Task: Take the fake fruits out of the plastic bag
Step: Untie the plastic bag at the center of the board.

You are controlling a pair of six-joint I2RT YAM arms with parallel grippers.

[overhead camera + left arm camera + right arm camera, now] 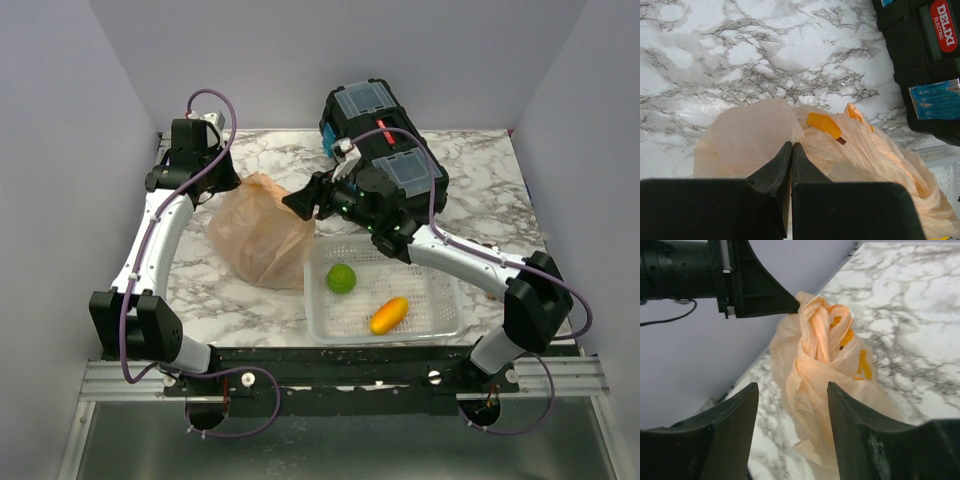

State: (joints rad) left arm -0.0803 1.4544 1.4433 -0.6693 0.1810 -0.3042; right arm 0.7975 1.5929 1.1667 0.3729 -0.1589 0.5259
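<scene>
The plastic bag (262, 238), thin, crinkly and peach-tan, sits on the marble table left of centre. My left gripper (791, 146) is shut, pinching the film at the bag's top; in the top view the left gripper (236, 186) is at the bag's far left corner. My right gripper (792, 385) is open, and the bag's twisted handles (821, 335) hang just ahead of its gap, touching neither finger. From above, the right gripper (300, 203) is at the bag's upper right. The fake fruits in view are in the white basket; only yellow patches (824, 125) show through the film.
A white mesh basket (432, 288) stands right of the bag, holding a green ball (342, 278) and an orange oblong fruit (389, 315). A black toolbox (385, 135) sits behind the right arm. Grey walls close in the left, right and back.
</scene>
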